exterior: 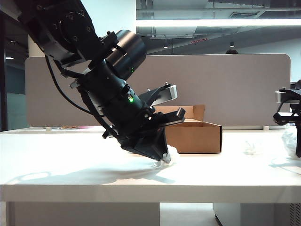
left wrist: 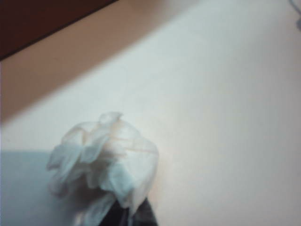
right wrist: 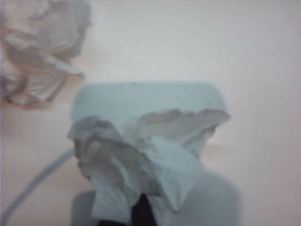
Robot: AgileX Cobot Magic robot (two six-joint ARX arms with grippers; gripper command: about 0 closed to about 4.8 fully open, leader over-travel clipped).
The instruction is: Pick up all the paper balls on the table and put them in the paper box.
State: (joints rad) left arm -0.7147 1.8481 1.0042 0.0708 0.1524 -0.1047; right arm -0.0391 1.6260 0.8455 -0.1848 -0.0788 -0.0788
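Note:
On the white table [exterior: 70,175], my left gripper [exterior: 161,159] points down near the front corner of the brown paper box [exterior: 195,135]. It is shut on a crumpled white paper ball [exterior: 171,154]; in the left wrist view the wad [left wrist: 106,160] bulges past the dark fingertips [left wrist: 141,215]. At the far right, my right gripper [exterior: 298,141] is shut on a second paper ball [exterior: 288,136], whose folds [right wrist: 146,155] cover its fingers [right wrist: 141,214]. A third paper ball [exterior: 251,147] lies loose between the box and the right gripper, and shows beside the held wad [right wrist: 40,52].
A grey fabric divider panel [exterior: 235,84] stands along the table's back edge behind the box. The box's upright back flap [exterior: 197,112] rises above its walls. The left arm's bulk [exterior: 108,80] leans over the table's left half.

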